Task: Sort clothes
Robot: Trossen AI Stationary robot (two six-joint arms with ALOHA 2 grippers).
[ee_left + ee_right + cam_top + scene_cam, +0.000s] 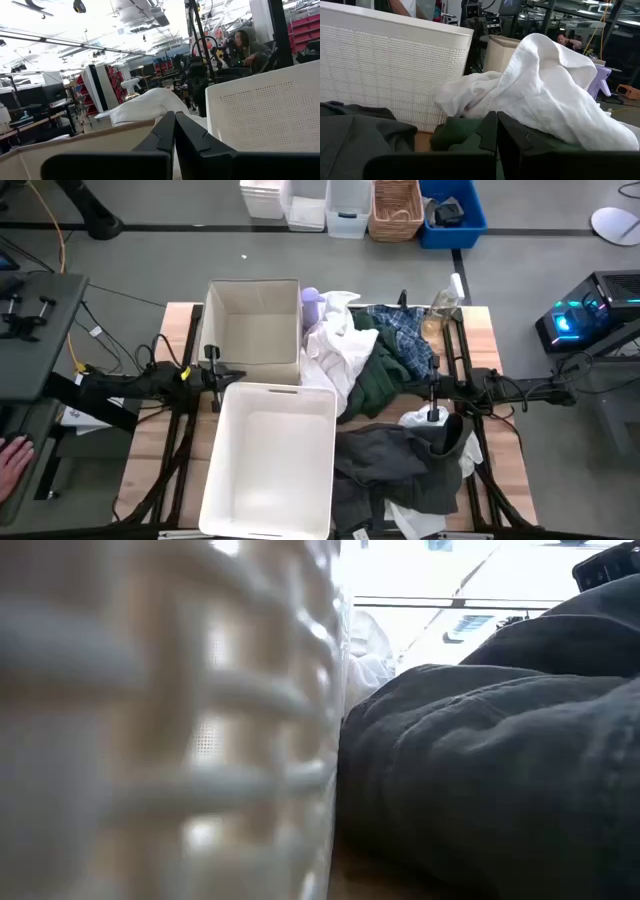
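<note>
The left gripper (222,372) rests with its fingers pressed together and empty, sitting at the seam between the beige bin (252,330) at its twelve o'clock and the white bin (268,465) at its six o'clock. That parked spot reads as a waiting pose, keeping both openings free for drops.

The right gripper (434,388) hangs at the pile's three o'clock edge, fingers likewise pressed together with nothing between them. Its wrist camera looks across the dark green garment (462,131) toward the white garment (545,85) heaped on top, which suggests it is lined up for a reach into the pile rather than holding anything.

The clothes all lie unsorted on the table (500,450), to the three o'clock side of both bins. The white garment lies against the beige bin's three o'clock wall, the blue-and-white plaid garment (405,335) lies at the heap's one o'clock, and the dark grey garment (400,465) spreads at its six o'clock, pressed against the white bin's wall. A lilac bottle (311,302) stands behind the heap. Both bins appear empty, so sorting looks barely begun.
</note>
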